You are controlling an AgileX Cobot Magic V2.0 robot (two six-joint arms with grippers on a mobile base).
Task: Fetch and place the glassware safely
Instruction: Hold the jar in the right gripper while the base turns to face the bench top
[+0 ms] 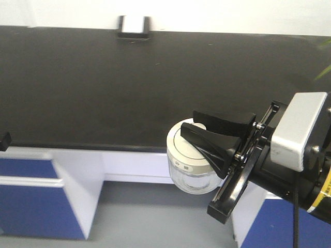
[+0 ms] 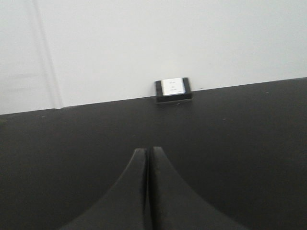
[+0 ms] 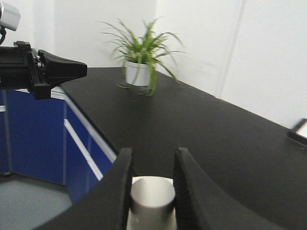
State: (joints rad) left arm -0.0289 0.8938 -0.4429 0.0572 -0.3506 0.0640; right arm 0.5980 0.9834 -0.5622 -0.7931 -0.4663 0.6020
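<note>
The glassware is a squat clear jar with a cream-white lid, seen at the black counter's front edge. My right gripper is shut on the lid's central knob, one finger on each side. The jar's glass body is hidden in the right wrist view. My left gripper is shut with nothing between its fingers and points over the counter toward the back wall. Its tip shows at the far left of the front view and at the upper left of the right wrist view.
A small black-and-white holder stands against the back wall. A potted green plant sits on the counter's corner. Blue cabinets with white frames run below the counter, above a grey floor.
</note>
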